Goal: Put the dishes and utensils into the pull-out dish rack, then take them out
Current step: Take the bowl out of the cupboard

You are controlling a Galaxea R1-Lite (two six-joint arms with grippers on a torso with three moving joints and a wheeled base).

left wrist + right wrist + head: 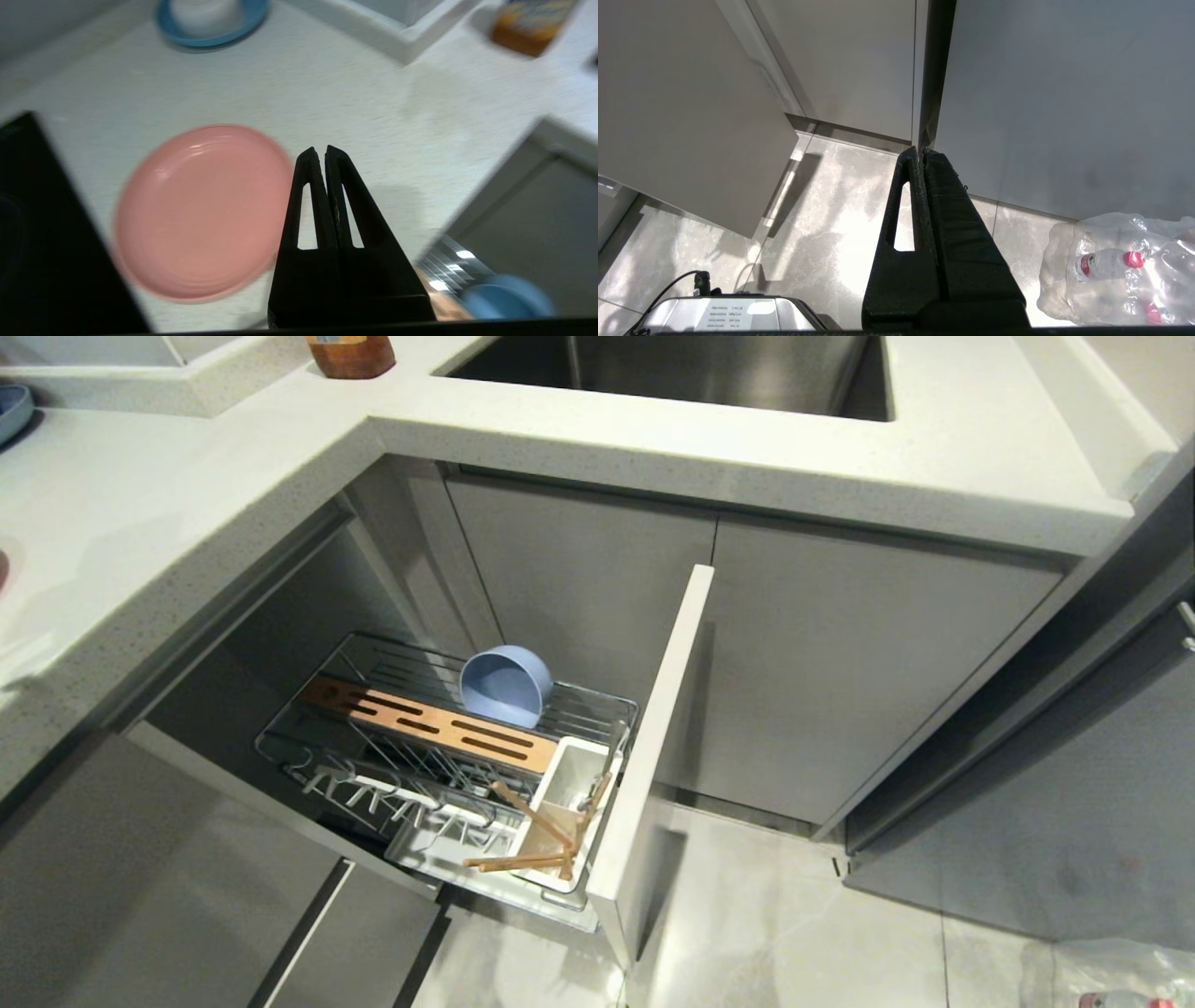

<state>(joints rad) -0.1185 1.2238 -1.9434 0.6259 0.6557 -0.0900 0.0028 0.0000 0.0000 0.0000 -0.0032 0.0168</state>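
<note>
Head view shows the pull-out dish rack (448, 747) at centre-left w/ the pale blue bowl (505, 685) tipped on its wires and the chopsticks (532, 840) plus spoon (605, 767) in the white caddy (565, 803). My left gripper (322, 150) hangs over the countertop (355, 93), jaws pressed together, nothing in them; the pink plate (201, 210) lies flat at centre-left of the left wrist view, just beside my tips. My guess: plate is light, stiff, slick and shallow, so I'd pinch the rim edge, not the face. My right gripper (920, 150) is parked low by the floor, jaws closed, empty.
</note>
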